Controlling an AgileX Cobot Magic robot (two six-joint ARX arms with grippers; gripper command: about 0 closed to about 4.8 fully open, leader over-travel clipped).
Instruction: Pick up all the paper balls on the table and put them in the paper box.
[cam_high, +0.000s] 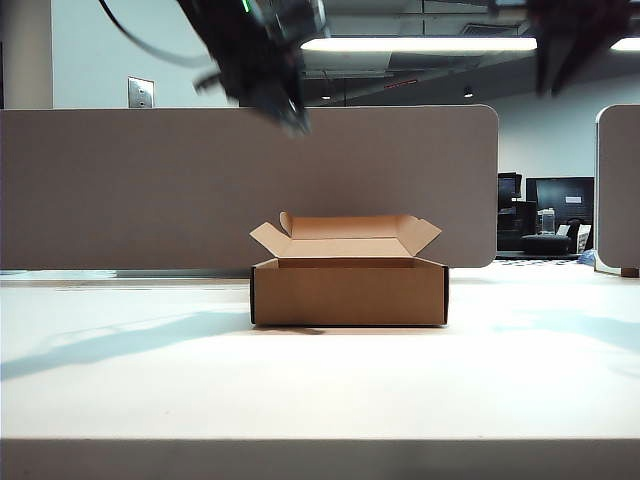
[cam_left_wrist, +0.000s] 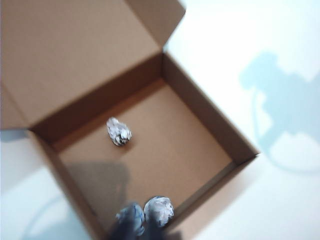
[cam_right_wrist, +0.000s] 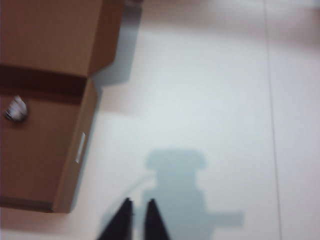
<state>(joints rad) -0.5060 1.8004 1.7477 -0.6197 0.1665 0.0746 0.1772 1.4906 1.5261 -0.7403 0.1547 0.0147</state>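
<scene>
Paper box (cam_high: 348, 290) sitting open mid-tabletop (cam_high: 320, 380). Left pincer (cam_left_wrist: 142, 220) hanging above it, tips together beside two paper balls (cam_left_wrist: 160, 210); grip unclear. Another ball (cam_left_wrist: 119, 132) lying inside. Right pincer (cam_right_wrist: 138, 212) hovering over bare tabletop right of box, slightly apart, empty.

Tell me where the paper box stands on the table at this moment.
In the exterior view the paper box stands at the middle of the table, flaps open, in front of the grey divider panel.
</scene>
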